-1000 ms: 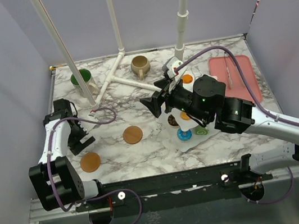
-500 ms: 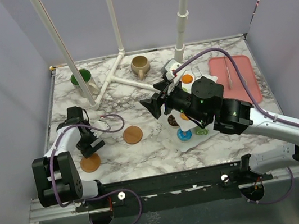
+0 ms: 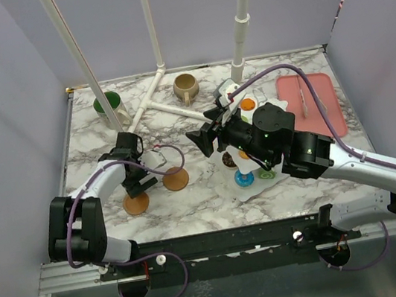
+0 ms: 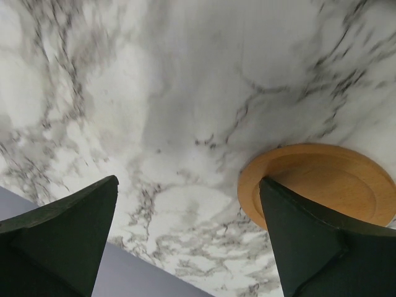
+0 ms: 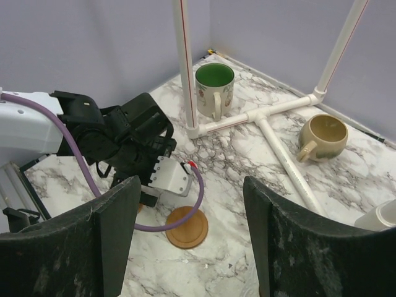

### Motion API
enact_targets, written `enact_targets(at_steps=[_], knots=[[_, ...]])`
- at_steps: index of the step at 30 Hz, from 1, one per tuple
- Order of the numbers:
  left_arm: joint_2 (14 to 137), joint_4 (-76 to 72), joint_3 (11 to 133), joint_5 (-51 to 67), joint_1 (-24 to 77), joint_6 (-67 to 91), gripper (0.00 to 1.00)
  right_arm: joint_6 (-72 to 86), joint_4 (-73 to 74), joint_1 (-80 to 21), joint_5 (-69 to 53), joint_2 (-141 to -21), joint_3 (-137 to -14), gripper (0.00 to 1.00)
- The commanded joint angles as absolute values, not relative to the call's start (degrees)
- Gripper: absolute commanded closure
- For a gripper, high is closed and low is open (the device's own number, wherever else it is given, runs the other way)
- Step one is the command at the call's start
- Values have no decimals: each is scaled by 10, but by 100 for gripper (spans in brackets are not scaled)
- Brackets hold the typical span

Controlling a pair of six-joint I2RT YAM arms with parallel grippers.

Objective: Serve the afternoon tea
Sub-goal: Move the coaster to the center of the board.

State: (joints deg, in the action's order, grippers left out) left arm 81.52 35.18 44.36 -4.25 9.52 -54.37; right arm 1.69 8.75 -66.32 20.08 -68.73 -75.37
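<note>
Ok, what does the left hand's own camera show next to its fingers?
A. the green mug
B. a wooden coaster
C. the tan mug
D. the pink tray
B: the left wrist view shows a coaster lying flat on the table beside one finger of the open left hand. The green mug and tan mug stand far back.
</note>
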Motion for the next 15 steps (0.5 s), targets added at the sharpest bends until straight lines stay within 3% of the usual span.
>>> enact_targets(at_steps=[1,9,15], knots=[[852,269,449,55,155,-462,1,20,75,-667,223,-681,-744,29],[900,270,515,57,199,-430,1,20,84,-667,238,-683,-749,29],[868,331,533,68,200,-462,1,20,92,-667,246,-682,-763,29]])
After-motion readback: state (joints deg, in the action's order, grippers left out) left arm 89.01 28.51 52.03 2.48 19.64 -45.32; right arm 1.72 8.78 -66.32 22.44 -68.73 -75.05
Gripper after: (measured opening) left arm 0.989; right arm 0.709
